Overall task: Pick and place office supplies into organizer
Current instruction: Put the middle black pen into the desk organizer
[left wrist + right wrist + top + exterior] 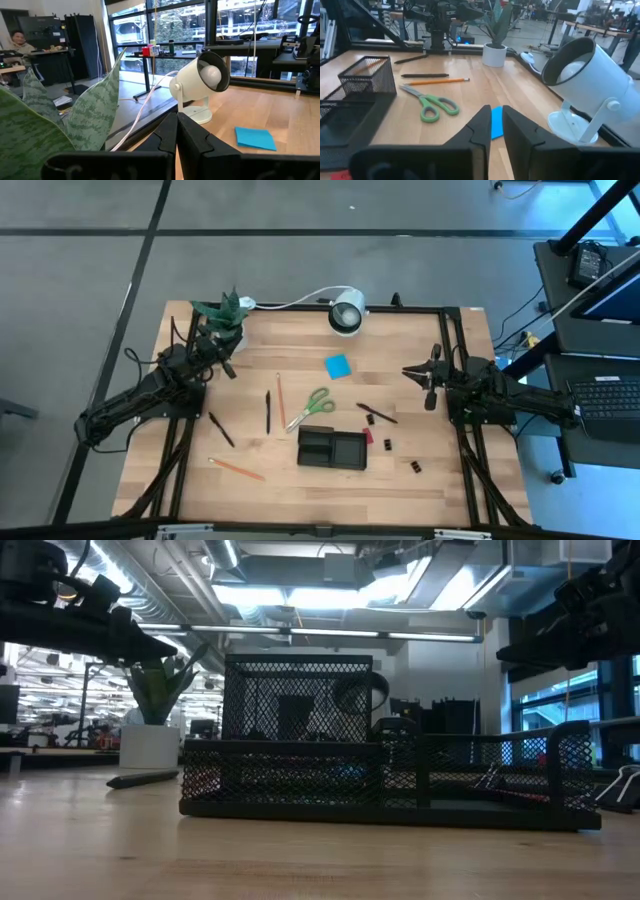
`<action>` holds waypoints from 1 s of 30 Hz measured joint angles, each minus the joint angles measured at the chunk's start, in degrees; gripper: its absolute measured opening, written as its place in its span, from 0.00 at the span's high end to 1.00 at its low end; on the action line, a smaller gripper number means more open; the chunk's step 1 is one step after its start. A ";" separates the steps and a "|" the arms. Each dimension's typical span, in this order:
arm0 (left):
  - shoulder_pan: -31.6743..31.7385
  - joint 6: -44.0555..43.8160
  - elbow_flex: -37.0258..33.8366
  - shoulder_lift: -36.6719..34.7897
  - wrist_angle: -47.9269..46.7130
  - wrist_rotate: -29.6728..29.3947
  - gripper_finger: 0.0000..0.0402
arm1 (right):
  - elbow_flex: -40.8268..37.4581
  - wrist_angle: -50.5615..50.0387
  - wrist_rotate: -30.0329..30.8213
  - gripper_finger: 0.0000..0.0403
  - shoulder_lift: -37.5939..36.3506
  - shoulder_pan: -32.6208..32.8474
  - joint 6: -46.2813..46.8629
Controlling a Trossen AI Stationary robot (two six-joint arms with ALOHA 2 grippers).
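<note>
The black mesh organizer (331, 448) stands on the wooden table near its front edge. Around it lie the green-handled scissors (310, 408), a blue sticky-note pad (337, 365), orange pencils (280, 400) (238, 469), black pens (268, 412) (376, 412), small black clips (413, 466) and a red piece (368, 436). My left gripper (230, 372) hangs shut beside the plant, above the table's left part. My right gripper (408, 372) hangs above the right part, level, with a narrow gap (492, 125) between its fingers and nothing in it.
A potted green plant (225, 315) stands at the far left corner and a white round lamp (347, 312) at the far edge, its cord running along that edge. Bare wood lies between the arms around the supplies. A person sits in the room beyond the table (20, 40).
</note>
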 joint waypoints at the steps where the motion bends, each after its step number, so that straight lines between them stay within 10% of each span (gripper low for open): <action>1: -0.01 0.00 0.00 0.01 0.00 0.01 0.99 | 0.00 0.00 -0.02 0.87 0.00 0.01 -0.20; 30: 0.01 0.00 0.00 0.01 0.02 0.01 0.99 | 0.00 0.03 -0.15 0.87 0.00 0.02 11.81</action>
